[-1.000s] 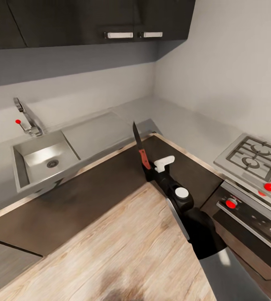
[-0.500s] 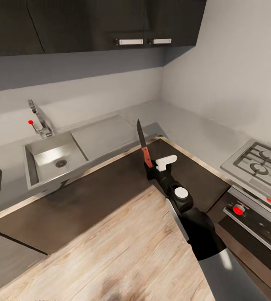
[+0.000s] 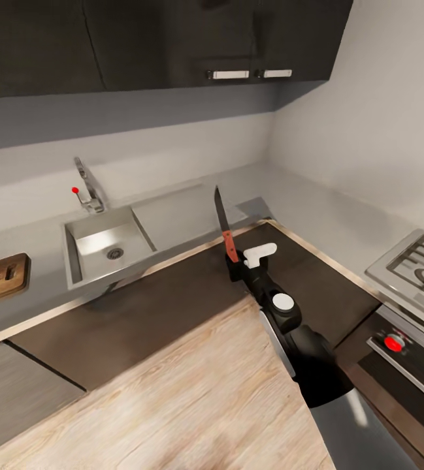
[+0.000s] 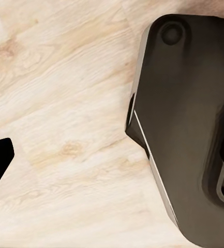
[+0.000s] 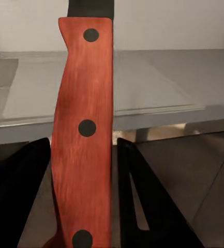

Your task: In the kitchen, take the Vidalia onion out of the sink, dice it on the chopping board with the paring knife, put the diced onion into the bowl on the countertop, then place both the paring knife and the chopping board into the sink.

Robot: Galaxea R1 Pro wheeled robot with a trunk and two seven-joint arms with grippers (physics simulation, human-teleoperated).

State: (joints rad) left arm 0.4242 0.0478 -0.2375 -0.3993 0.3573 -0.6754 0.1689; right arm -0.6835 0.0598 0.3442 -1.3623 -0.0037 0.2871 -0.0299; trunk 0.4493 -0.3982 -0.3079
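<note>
One right claw [image 3: 236, 261] clamps paring knife [image 3: 221, 222] upright; grey countertop [image 3: 192, 215], sink [image 3: 107, 245].

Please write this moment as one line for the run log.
phase: carrying knife | right gripper: shut on knife, blade up | sink: nothing seen in basin | board: on countertop, left of sink

Brightness: even, moderate, soft simulator light.
Shadows: broad band under the upper cabinets [image 3: 172, 39] at 12 o'clock; dark smudge on the floor [image 3: 192, 450] at 6 o'clock.
Glare: faint sheen in the sink [image 3: 107, 245].
Sharpness: slightly soft; head-view lines bow toward edges.
</note>
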